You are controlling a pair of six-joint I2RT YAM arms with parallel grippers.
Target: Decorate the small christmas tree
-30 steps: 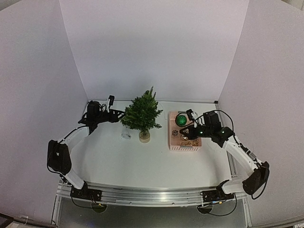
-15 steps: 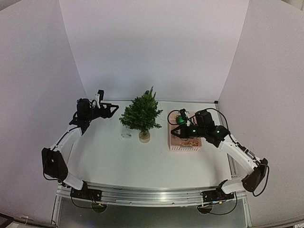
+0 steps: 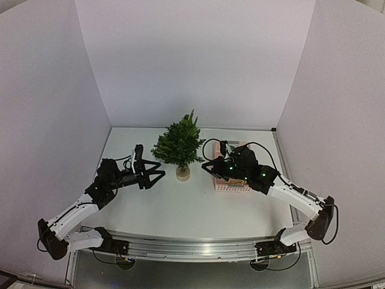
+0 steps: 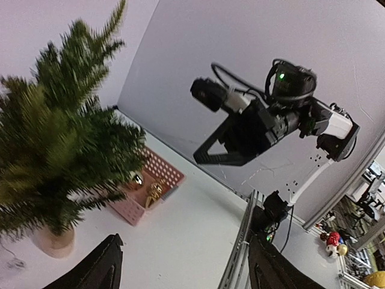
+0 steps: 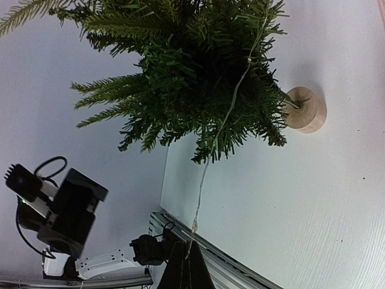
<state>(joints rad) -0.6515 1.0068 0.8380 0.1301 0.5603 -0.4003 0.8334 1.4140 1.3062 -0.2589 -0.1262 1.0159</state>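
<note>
Green small christmas tree (image 3: 179,144) is sitting mid-table toward the far side, with a pink basket (image 3: 231,188) just right of it. Right gripper (image 5: 188,268) is pinching a thin wire (image 5: 203,186) trailing off the branches. Left gripper (image 3: 157,177) is hanging wide open and empty, near-left of the tree.

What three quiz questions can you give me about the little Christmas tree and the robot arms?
1. True or false: the left pincer is open and holds nothing.
2. What does the shut right pincer pinch? A) a thin pale wire string running to the miniature dark green artificial fir tree; B) a red ribbon; C) a silver bell.
3. Fill the gap: the pink plastic mesh basket sits on the robot's ___ side of the tree.
Key: 1 true; 2 A; 3 right.
</note>
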